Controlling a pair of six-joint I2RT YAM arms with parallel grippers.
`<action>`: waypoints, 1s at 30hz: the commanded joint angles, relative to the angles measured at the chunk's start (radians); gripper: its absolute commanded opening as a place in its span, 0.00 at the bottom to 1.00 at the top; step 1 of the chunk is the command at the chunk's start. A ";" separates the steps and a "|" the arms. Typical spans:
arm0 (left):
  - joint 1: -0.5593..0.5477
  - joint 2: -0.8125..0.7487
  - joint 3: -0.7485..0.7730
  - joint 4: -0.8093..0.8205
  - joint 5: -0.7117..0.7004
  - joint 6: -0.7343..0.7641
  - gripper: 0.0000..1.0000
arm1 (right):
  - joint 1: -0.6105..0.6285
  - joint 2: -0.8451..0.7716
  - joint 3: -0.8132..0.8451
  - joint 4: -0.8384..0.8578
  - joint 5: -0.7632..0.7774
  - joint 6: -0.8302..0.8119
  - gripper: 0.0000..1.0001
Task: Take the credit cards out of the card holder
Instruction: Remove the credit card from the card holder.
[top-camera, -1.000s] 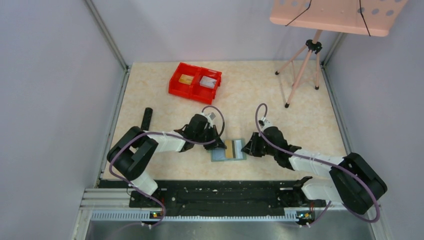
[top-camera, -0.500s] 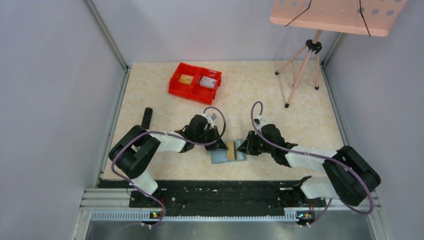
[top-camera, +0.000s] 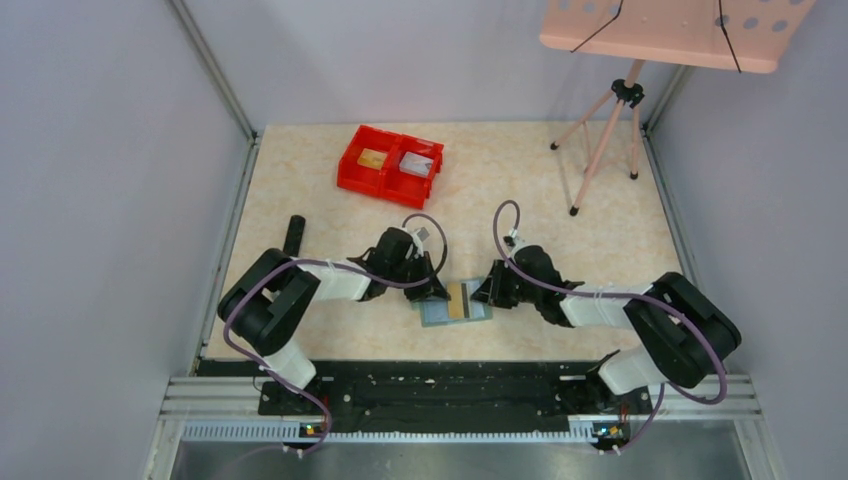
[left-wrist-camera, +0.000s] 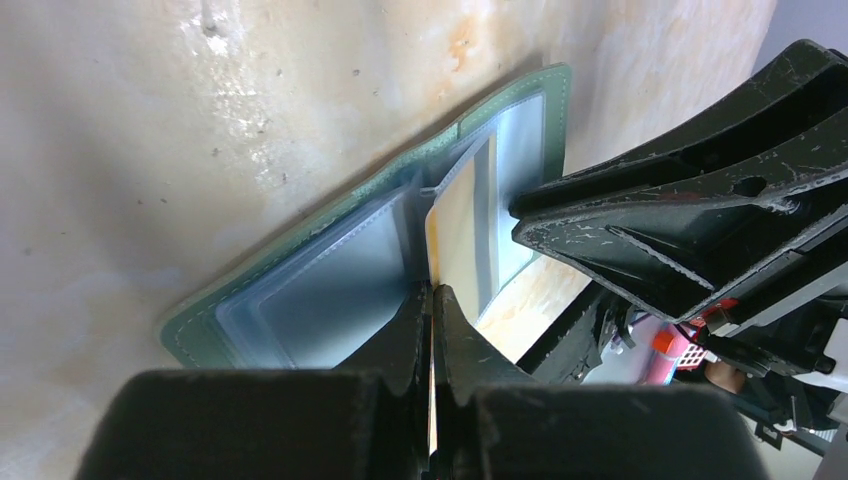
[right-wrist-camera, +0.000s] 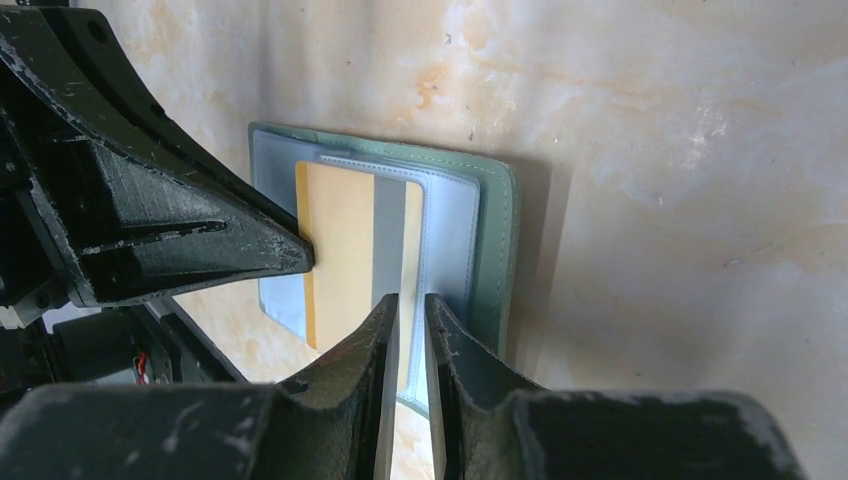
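Observation:
The sage-green card holder (top-camera: 434, 313) lies open on the table between the two arms. A gold credit card (top-camera: 461, 299) with a dark stripe sticks out of a pale pocket. In the left wrist view the card (left-wrist-camera: 457, 225) lies in the holder's pocket, and my left gripper (left-wrist-camera: 432, 290) is shut on its near edge. My right gripper (right-wrist-camera: 411, 297) straddles the stitched edge of the pocket leaf over the holder (right-wrist-camera: 495, 250), beside the card (right-wrist-camera: 340, 240). Its jaws stand a narrow gap apart, with table showing through the gap.
A red double bin (top-camera: 390, 165) holding cards sits at the back left. A black bar (top-camera: 293, 237) lies near the left wall. A pink tripod (top-camera: 605, 130) stands at the back right under a pink board (top-camera: 670, 30).
My right gripper has slid left up to the card holder's right side. The left gripper has stayed put on the gold card.

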 joint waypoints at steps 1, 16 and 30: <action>0.021 -0.020 0.007 -0.051 -0.036 0.047 0.00 | -0.014 0.032 -0.016 -0.005 0.068 -0.006 0.16; 0.058 -0.060 -0.005 -0.062 -0.017 0.057 0.00 | -0.023 0.019 -0.032 -0.012 0.076 -0.012 0.15; 0.081 -0.063 0.000 -0.034 0.063 0.029 0.00 | -0.025 -0.032 -0.020 -0.041 0.069 -0.033 0.15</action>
